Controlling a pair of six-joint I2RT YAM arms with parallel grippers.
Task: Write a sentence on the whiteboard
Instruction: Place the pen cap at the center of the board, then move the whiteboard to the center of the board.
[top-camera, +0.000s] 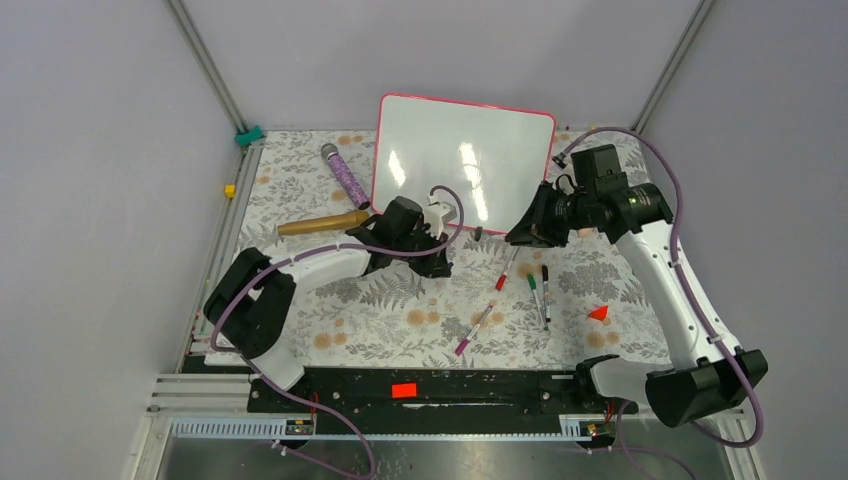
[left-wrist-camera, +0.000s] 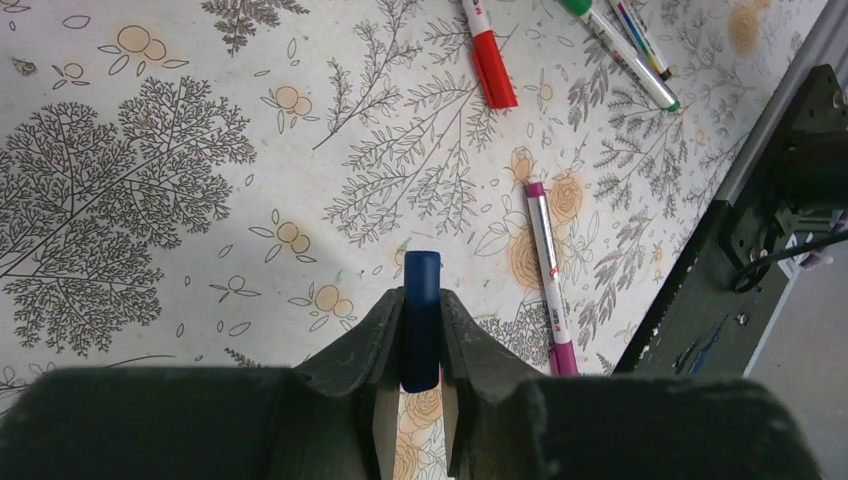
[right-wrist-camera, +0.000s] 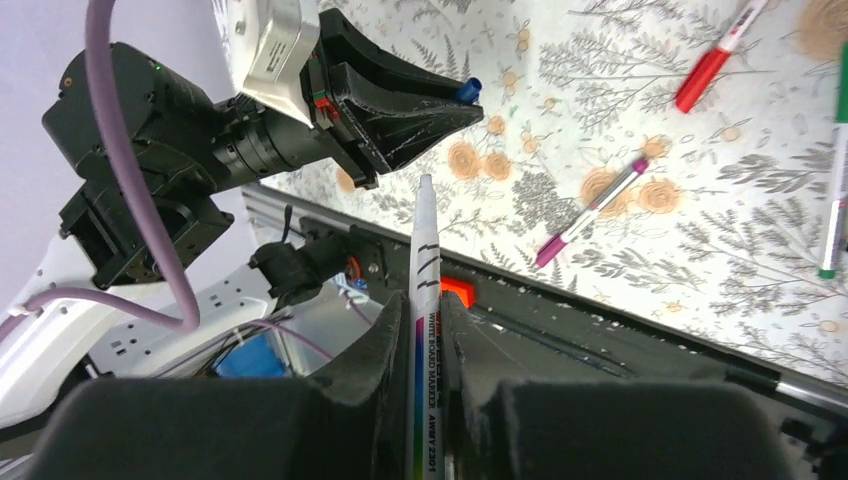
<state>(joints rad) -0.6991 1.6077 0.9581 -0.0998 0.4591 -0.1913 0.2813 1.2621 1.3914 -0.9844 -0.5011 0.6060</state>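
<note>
The whiteboard (top-camera: 465, 165) leans at the back centre, white with a pink-red rim. I see only glare on it and no sentence. My left gripper (top-camera: 438, 260) is shut on a dark blue marker cap (left-wrist-camera: 421, 310), held just above the floral cloth; the gripper (left-wrist-camera: 421, 296) grips the cap's sides. My right gripper (top-camera: 527, 235) is shut on a white whiteboard marker (right-wrist-camera: 424, 290). The marker's bare end points toward the left gripper (right-wrist-camera: 440, 105) and the blue cap (right-wrist-camera: 465, 90), a short gap apart. The right gripper (right-wrist-camera: 425, 305) grips the barrel.
Loose markers lie on the cloth: red (top-camera: 506, 270), green (top-camera: 537, 297), black (top-camera: 546, 285), magenta (top-camera: 473, 330). A purple patterned tube (top-camera: 345, 178) and a tan tube (top-camera: 322, 224) lie left of the board. A small orange piece (top-camera: 598, 313) sits at the right.
</note>
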